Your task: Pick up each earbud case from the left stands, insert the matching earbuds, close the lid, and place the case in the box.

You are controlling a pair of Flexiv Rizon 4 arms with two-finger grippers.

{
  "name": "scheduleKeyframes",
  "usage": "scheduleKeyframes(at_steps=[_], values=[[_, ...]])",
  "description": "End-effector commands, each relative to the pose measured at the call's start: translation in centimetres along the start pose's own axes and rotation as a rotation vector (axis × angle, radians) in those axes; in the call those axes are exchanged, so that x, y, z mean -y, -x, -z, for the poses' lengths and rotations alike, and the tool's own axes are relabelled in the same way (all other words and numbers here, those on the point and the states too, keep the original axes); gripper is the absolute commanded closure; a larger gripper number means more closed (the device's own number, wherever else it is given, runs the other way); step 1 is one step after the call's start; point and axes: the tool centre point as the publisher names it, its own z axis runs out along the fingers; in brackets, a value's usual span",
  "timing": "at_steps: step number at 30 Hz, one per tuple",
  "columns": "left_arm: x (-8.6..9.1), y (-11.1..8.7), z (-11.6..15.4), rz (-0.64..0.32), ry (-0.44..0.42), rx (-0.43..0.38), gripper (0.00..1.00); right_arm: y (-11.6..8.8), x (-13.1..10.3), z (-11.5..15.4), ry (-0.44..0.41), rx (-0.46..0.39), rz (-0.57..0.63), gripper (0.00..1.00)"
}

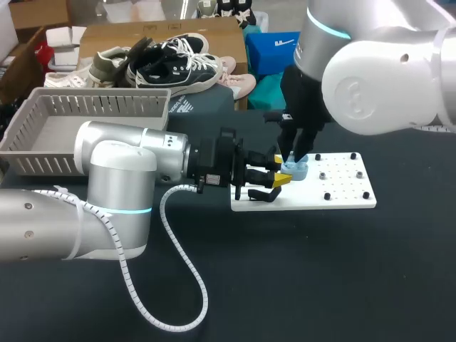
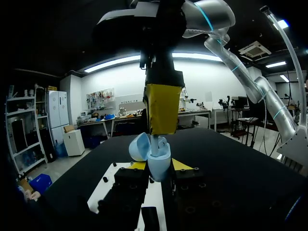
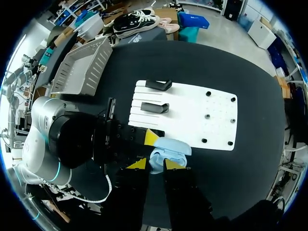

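Between left fingers [image 2: 181, 164], glossy rounded blue case [image 2: 159, 166]

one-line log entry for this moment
left gripper: shut on earbud case | lid: open | right gripper: just above earbud case

the bench [image 1: 320, 285] is a broad, matte black surface that fills the head view from 3 o'clock round through 6 to 9. its far edge lies toward 12 o'clock. light falls evenly across it.
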Motion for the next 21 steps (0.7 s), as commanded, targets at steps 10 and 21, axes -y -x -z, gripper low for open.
scheduleKeyframes(at_steps=[10,21], values=[[-0.01,-0.07,0.0,-0.001,0.001,0.002,1.0,0.4,-0.01,-0.66,-0.009,-0.007,-0.005,1.0],[-0.01,-0.07,0.0,-0.001,0.001,0.002,1.0,0.45,0.19,-0.88,-0.028,-0.004,-0.011,1.0]])
